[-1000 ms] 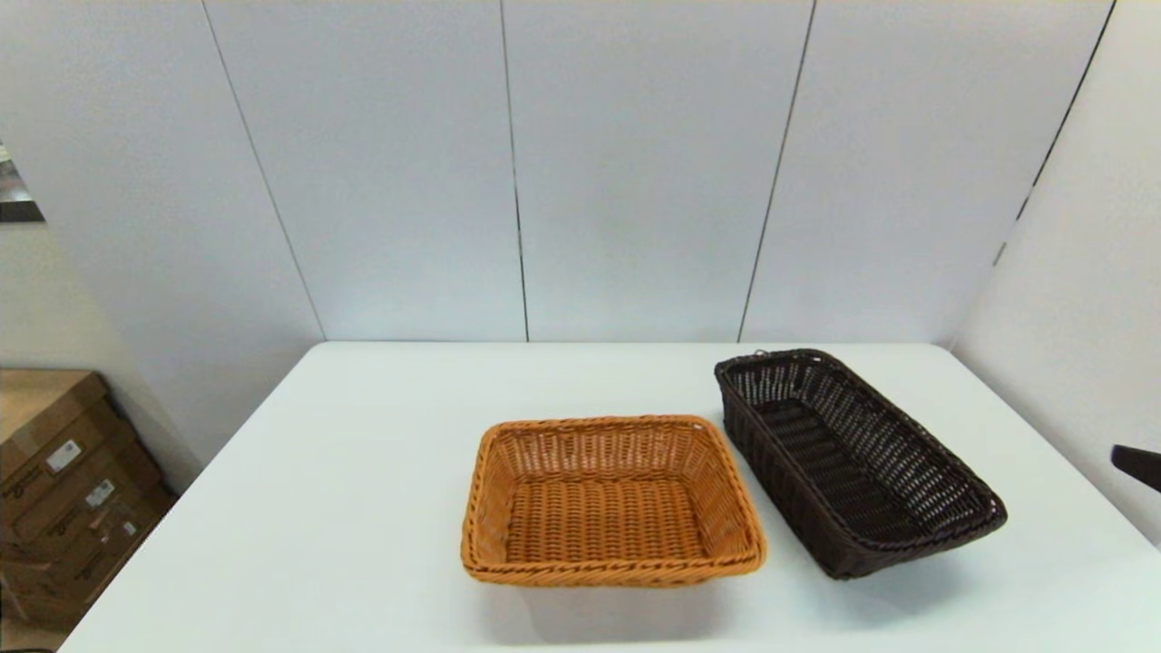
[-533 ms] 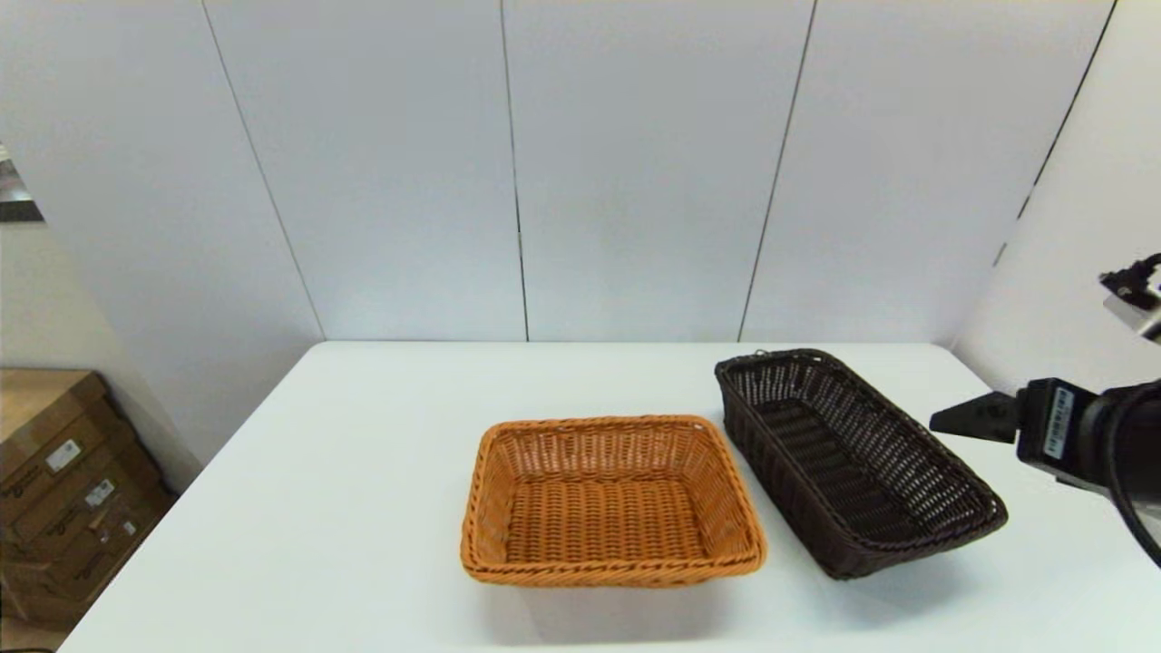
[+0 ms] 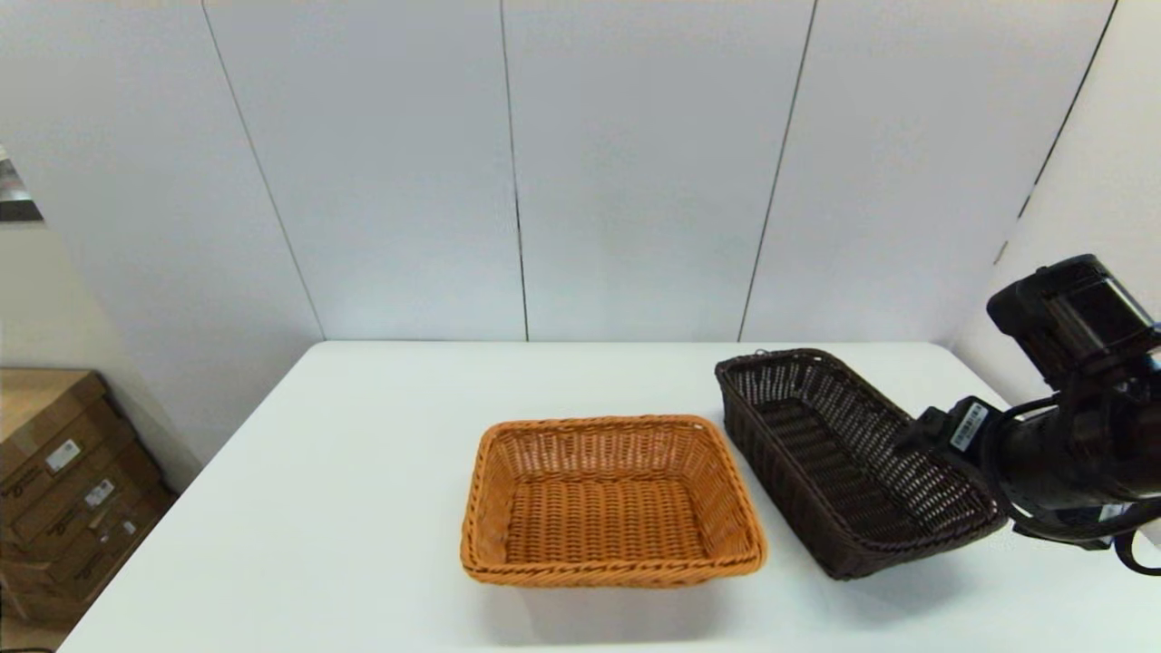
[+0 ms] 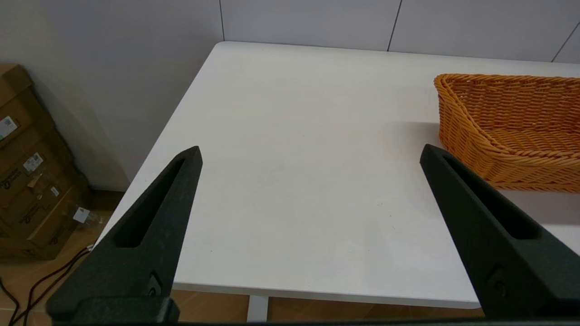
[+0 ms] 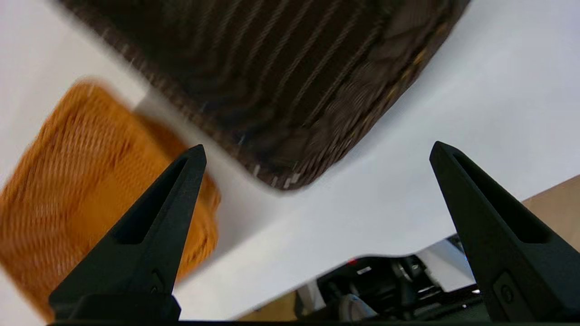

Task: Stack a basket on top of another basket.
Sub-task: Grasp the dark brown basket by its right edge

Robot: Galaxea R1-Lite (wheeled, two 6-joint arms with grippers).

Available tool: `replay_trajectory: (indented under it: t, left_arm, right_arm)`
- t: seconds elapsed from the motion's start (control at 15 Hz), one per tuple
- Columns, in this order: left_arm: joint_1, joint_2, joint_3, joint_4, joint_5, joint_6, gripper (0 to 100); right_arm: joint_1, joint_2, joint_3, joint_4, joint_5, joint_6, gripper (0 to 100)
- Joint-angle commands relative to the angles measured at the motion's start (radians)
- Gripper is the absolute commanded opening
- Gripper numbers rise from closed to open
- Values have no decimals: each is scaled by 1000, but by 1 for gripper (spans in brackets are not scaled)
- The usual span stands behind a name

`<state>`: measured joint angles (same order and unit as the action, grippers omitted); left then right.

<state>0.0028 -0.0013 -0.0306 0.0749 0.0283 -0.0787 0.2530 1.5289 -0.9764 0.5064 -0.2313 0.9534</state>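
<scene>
Dark basket [image 3: 853, 458] beside orange basket [image 3: 609, 501]; right tool [image 5: 312, 149] spread wide above.

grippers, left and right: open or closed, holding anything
Left gripper: open, holding nothing, parked off the table's near-left edge.
Right gripper: open, holding nothing, over the dark brown basket.

Right gripper [image 5: 316, 151] spread wide above, it seems, the dark basket's [image 5: 281, 81] corner, orange basket [image 5: 86, 181] beside.
</scene>
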Motion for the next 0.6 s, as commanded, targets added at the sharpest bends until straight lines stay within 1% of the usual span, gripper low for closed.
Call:
replay_trajectory:
  t: [0.07, 0.2, 0.47, 0.53, 0.6]
  left_arm:
    - [0, 0, 0, 0, 1, -1, 100]
    - [0, 0, 0, 0, 1, -1, 100]
    - [0, 0, 0, 0, 1, -1, 100]
    - [0, 0, 0, 0, 1, -1, 100]
    - [0, 0, 0, 0, 1, -1, 100]
  right_arm:
    - [-40, 71, 2, 3, 0, 16, 100]
    - [-47, 100, 4, 4, 3, 44, 100]
    - [-74, 181, 5, 4, 17, 45, 100]
    - [-77, 194, 7, 3, 24, 47, 100]
    - [-86, 214, 12, 1, 47, 45, 100]
